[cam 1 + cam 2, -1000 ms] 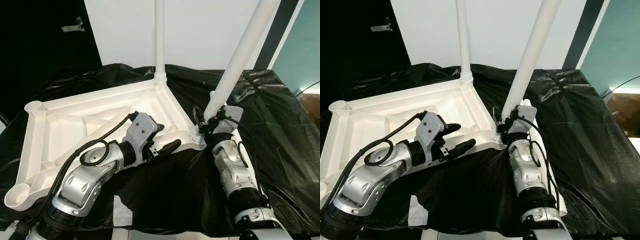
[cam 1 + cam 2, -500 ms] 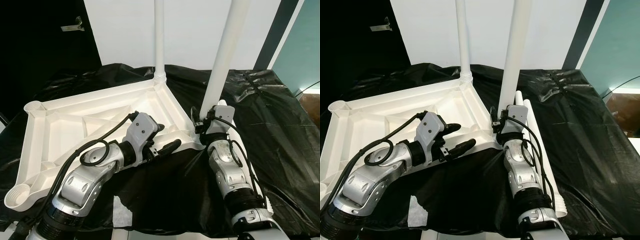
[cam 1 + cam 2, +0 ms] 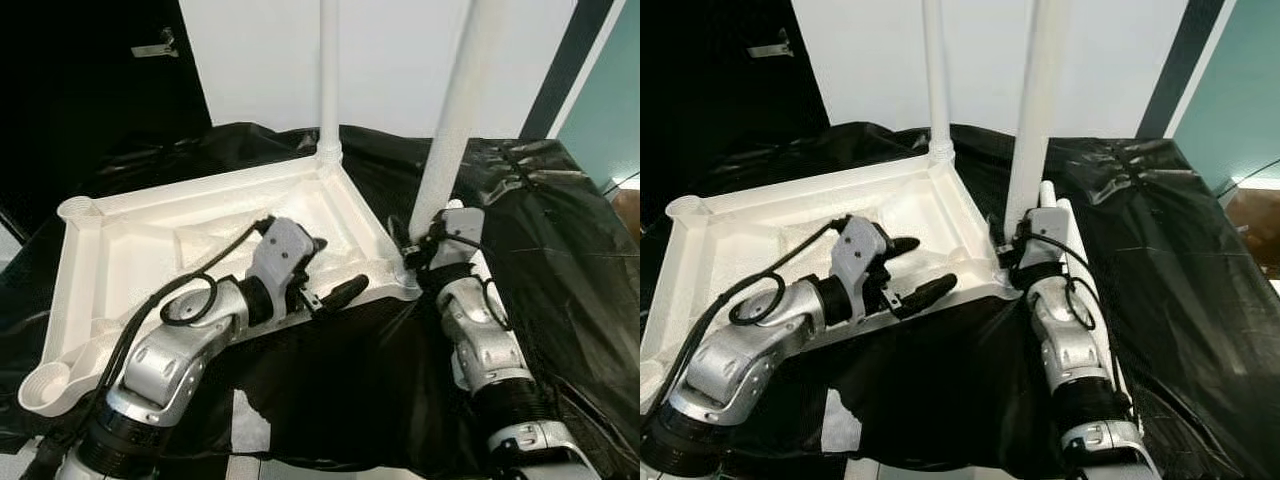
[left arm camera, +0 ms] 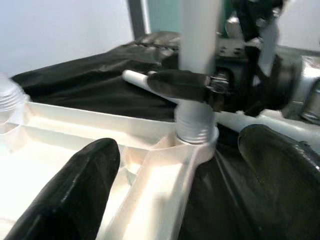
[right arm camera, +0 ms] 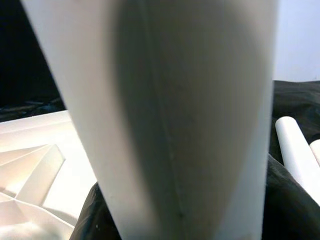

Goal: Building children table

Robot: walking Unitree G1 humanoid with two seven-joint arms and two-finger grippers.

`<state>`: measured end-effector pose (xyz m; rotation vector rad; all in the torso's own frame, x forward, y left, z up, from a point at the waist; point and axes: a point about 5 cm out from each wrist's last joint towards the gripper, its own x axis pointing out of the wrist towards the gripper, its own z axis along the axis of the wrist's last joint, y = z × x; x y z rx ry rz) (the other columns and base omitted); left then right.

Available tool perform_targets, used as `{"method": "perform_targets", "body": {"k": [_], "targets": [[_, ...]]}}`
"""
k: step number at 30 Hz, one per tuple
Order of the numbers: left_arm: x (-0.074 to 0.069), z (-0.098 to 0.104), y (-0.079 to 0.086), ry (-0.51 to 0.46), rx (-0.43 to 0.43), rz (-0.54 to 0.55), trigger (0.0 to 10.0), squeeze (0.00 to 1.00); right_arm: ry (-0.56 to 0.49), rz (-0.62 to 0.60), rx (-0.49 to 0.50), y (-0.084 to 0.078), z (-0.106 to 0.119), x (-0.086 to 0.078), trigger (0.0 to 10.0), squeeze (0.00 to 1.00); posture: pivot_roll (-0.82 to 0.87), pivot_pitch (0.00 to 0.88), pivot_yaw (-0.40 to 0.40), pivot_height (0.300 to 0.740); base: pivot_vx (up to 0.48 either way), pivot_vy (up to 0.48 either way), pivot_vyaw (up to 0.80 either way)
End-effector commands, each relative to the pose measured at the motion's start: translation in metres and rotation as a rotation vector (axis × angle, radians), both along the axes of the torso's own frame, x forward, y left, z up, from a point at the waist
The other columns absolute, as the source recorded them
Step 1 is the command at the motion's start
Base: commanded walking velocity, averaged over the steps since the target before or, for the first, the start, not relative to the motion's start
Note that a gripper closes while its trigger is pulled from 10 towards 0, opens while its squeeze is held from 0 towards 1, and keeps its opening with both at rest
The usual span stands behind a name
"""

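Note:
A white plastic table top point(image 3: 150, 240) lies upside down on a black sheet. One white leg point(image 3: 328, 80) stands upright in its far corner socket. A second leg point(image 3: 455, 120) stands upright in the near right corner socket point(image 4: 195, 131). My right gripper point(image 3: 412, 250) is shut on it just above the socket, and its black finger point(image 4: 182, 82) wraps the leg. The leg's shaft point(image 5: 175, 110) is very close in the right wrist view. My left gripper point(image 3: 335, 268) is open, its fingers point(image 4: 75, 195) hovering above the table top's rim beside that corner.
Spare white legs point(image 3: 1080, 270) lie on the black sheet point(image 3: 560, 230) behind my right arm. Empty round sockets point(image 3: 78, 208) sit at the table top's left corners. A white wall and a dark door stand behind.
The leg in my right gripper has swung from leaning right to upright over the corner socket. My left gripper has held its place above the rim. The camera has shifted slightly.

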<state>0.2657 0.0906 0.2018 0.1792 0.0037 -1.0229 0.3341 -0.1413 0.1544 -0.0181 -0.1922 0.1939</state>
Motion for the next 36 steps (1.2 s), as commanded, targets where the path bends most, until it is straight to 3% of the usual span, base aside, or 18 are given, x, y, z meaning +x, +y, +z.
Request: {"method": "perform_targets", "body": {"k": [1,6,7,10,11,16,18,20,23,26,33,36], "targets": [[0.002,0.001,0.001,0.023,-0.016,-0.025,10.0,1.0,0.003,-0.023,0.001,-0.013,0.01,0.004,10.0,0.0,-0.02,0.0,-0.008,0.74,0.0,0.0,0.0],[0.007,0.012,-0.001,-0.007,-0.065,-0.018,10.0,1.0,0.008,0.07,-0.06,-0.01,0.019,0.007,10.0,0.0,-0.02,0.0,-0.014,0.74,0.0,0.0,0.0],[0.008,0.017,-0.004,-0.015,-0.093,-0.033,10.0,0.47,0.014,0.124,-0.094,-0.007,0.02,0.008,10.0,0.0,-0.02,0.0,-0.019,0.74,0.0,0.0,0.0],[0.008,0.02,-0.006,-0.02,-0.111,-0.045,10.0,0.47,0.02,0.159,-0.113,-0.005,0.02,0.008,10.0,0.0,-0.02,0.0,-0.019,0.74,0.0,0.0,0.0],[0.009,0.024,-0.01,-0.028,-0.13,-0.059,10.0,0.0,0.013,0.193,-0.136,-0.002,0.021,0.008,10.0,0.0,-0.01,0.0,-0.02,0.74,0.0,0.0,0.0],[0.01,0.034,-0.027,-0.039,-0.189,-0.122,10.0,0.0,0.031,0.333,-0.192,0.007,0.017,0.005,10.0,0.0,-0.01,0.0,-0.018,0.74,0.0,0.0,0.0],[0.01,0.034,-0.027,-0.039,-0.189,-0.122,10.0,0.0,0.031,0.333,-0.192,0.007,0.017,0.005,10.0,0.0,-0.01,0.0,-0.018,0.74,0.0,0.0,0.0],[0.01,0.044,-0.039,-0.029,-0.256,-0.179,10.0,0.0,0.045,0.448,-0.237,0.015,0.015,0.0,10.0,0.0,-0.02,0.0,-0.016,0.74,0.0,0.0,0.0],[0.011,0.047,-0.042,-0.028,-0.27,-0.191,10.0,0.0,0.05,0.479,-0.248,0.016,0.015,-0.002,10.0,0.0,-0.02,0.0,-0.016,0.74,0.0,0.0,0.0],[0.018,0.053,-0.049,-0.037,-0.281,-0.221,10.0,0.0,0.068,0.606,-0.309,0.018,0.016,-0.01,10.0,0.0,-0.03,0.0,-0.012,0.74,0.0,0.0,0.0],[0.027,0.057,-0.046,-0.038,-0.284,-0.225,10.0,0.0,0.074,0.67,-0.345,0.013,0.019,-0.014,10.0,0.0,-0.03,0.0,-0.009,0.74,0.0,0.0,0.0],[0.025,0.066,-0.041,0.015,-0.365,-0.303,10.0,0.0,0.086,0.781,-0.335,0.006,0.023,-0.021,10.0,0.0,-0.04,0.0,-0.004,0.74,0.0,0.0,0.0]]}}
